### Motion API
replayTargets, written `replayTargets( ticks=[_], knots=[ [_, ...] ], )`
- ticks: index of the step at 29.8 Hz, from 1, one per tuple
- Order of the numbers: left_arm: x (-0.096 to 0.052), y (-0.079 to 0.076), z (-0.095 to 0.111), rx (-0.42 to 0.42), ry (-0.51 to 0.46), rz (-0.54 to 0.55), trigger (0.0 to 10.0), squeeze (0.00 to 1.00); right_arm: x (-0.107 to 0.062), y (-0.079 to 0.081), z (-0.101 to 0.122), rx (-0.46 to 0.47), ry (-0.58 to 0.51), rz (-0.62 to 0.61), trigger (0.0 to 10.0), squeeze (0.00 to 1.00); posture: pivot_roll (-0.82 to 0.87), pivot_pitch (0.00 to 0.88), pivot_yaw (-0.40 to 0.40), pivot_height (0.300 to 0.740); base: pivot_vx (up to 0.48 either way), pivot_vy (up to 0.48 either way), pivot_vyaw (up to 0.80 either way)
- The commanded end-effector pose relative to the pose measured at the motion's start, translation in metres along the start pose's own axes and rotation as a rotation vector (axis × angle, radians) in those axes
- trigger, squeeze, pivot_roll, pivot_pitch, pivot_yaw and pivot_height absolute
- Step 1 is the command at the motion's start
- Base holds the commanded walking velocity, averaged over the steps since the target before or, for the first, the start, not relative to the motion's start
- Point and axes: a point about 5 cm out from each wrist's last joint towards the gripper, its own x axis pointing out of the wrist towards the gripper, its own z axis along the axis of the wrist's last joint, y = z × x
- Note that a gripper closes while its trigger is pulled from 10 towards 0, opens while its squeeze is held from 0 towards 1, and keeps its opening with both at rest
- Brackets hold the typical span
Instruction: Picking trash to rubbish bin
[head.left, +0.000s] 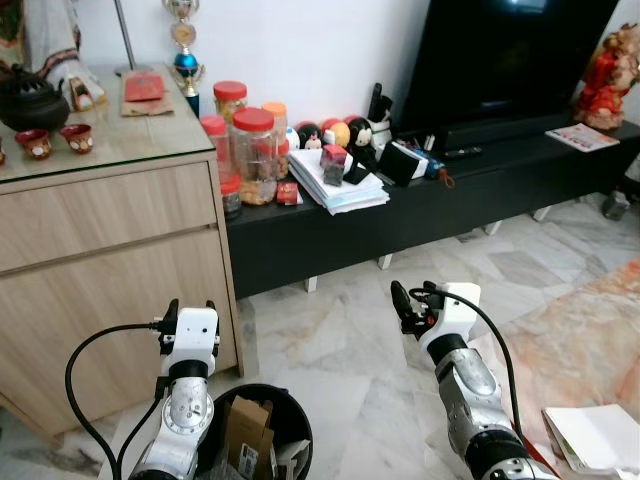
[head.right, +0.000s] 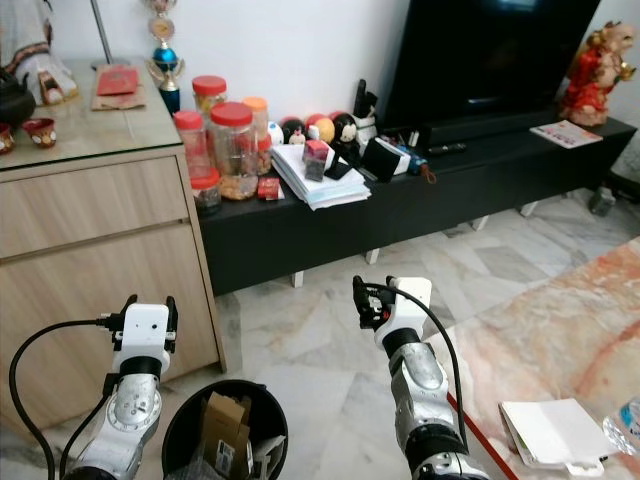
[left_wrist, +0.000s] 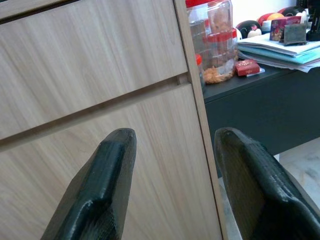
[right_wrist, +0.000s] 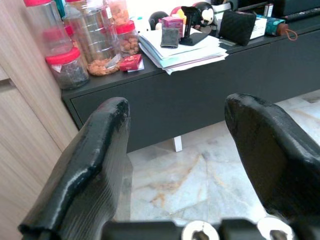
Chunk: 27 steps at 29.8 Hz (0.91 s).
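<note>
The rubbish bin (head.left: 262, 432) stands on the marble floor (head.left: 350, 340) just in front of the robot, between its 2 arms and beside the wooden cabinet (head.left: 110, 260). It already holds trash: a brown cardboard piece (head.left: 246, 430) and some paper scraps, so part of the job looks done. A white folded paper (head.left: 598, 438) lies on the table to the robot's right, well apart from the bin; judging by the task, it is probably the next piece to collect, though that is a guess.

The left gripper (left_wrist: 172, 185) is raised next to the cabinet, its 2 fingers spread with nothing between them. The right gripper (right_wrist: 175, 170) is held over bare floor, facing the low black TV bench (head.left: 480, 190), fingers also spread and empty.

The bin's lower part is cut off by the frame edge, so how full it is cannot be told. The paper on the table is cut off too, and something clear at the far right edge of the right eye view is too small to identify.
</note>
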Motion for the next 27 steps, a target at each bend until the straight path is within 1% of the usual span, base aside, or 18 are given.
replayTargets(
  ticks=[1,6,12,27],
  knots=[
    [0.005,-0.004,0.0085,-0.003,-0.023,0.002,10.0,0.0,0.0022,-0.0005,0.0064,-0.002,-0.027,-0.005,10.0,0.0,-0.01,0.0,-0.067,0.74,0.0,0.0,-0.79],
    [0.0054,-0.006,0.0094,0.0,-0.024,-0.004,10.0,0.0,0.0032,0.0002,0.0074,-0.003,-0.029,-0.003,10.0,0.0,-0.02,0.0,-0.066,0.74,0.0,0.0,-0.79],
    [0.0052,-0.0061,0.0097,-0.004,-0.024,0.0,10.0,0.0,0.0043,0.0006,0.0088,-0.007,-0.032,-0.001,10.0,0.0,-0.02,0.0,-0.065,0.74,0.0,-0.323,-0.79],
    [0.0068,-0.0061,0.0119,-0.013,-0.031,-0.001,10.0,0.0,0.0059,0.0044,0.0082,-0.004,-0.028,0.012,10.0,0.0,-0.01,0.0,-0.065,0.74,0.0,0.0,-0.78]
  ],
)
